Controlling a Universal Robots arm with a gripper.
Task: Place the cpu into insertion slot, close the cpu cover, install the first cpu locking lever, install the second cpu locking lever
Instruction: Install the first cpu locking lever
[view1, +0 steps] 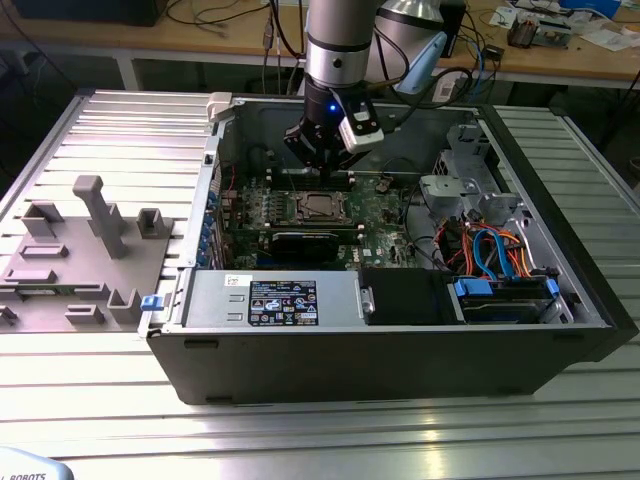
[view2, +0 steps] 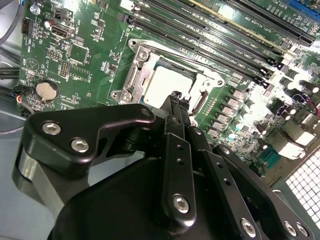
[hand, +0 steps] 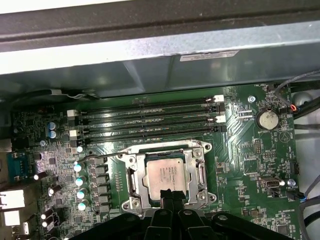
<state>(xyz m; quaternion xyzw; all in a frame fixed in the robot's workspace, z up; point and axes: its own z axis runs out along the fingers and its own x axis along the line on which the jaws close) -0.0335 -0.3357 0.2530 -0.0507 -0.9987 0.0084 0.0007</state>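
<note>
The cpu (hand: 166, 176) lies flat in the insertion slot (view2: 150, 75), with the cpu cover (hand: 202, 175) down around it as a silvery frame. In both wrist views the gripper (view2: 176, 100) hovers just over the chip's near edge, its fingers (hand: 170, 196) drawn narrow together and holding nothing. The thin wire locking lever (hand: 100, 156) runs beside the frame, seemingly not latched. My judgement: the closed tips could scrape the chip's top or slip off the thin lever, since the wire gives little purchase. Room is tight: memory slots (hand: 147, 122) crowd one side, capacitors (hand: 80, 181) another, and the case wall (view1: 215, 160) stands near.
</note>
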